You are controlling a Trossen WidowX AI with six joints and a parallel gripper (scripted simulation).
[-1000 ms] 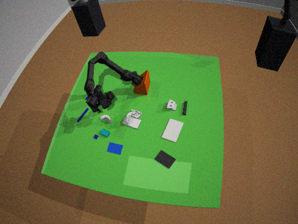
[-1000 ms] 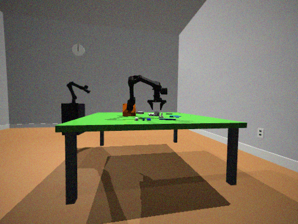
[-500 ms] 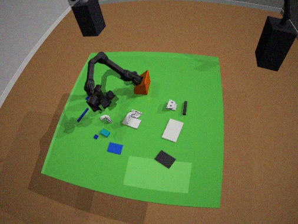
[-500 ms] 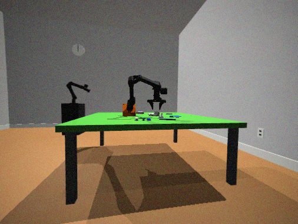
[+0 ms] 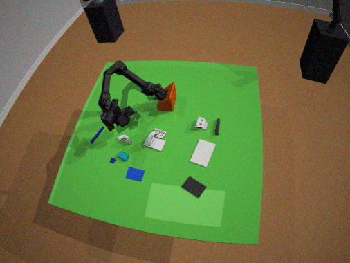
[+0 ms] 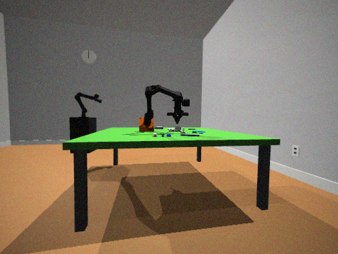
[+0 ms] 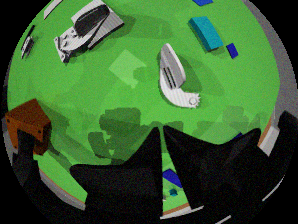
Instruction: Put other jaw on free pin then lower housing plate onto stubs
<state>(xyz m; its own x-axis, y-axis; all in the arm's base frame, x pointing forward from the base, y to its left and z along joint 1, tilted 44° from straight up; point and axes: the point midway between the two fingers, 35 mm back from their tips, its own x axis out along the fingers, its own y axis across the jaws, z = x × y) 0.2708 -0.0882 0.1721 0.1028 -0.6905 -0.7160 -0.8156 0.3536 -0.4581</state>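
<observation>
The gripper (image 6: pixel 177 123) (image 7: pixel 161 128) is shut and empty, pointing down above the table; its fingertips are hidden in the top view. The loose white jaw (image 5: pixel 124 139) (image 7: pixel 171 93), with a toothed round end, lies on the green top, ahead of the fingertips in the wrist view and not touched. The white base (image 5: pixel 158 144) (image 7: pixel 114 24) carries the other jaw (image 5: pixel 151 138) (image 7: pixel 92 19) on one side; its pins are too small to make out clearly. The housing plate (image 5: pixel 201 123) (image 7: pixel 28 46), white with two dark holes, lies apart from the base.
An orange block (image 5: pixel 167 100) (image 7: pixel 29 122) stands by the arm's foot. A teal block (image 5: pixel 123 156) (image 7: pixel 205 33), a small blue cube (image 5: pixel 113 160) (image 7: pixel 232 50), a blue bar (image 5: pixel 97 135), a blue sheet (image 5: pixel 135 174), a white panel (image 5: pixel 203 153), a black bar (image 5: pixel 217 127) and a dark panel (image 5: pixel 194 187) lie around.
</observation>
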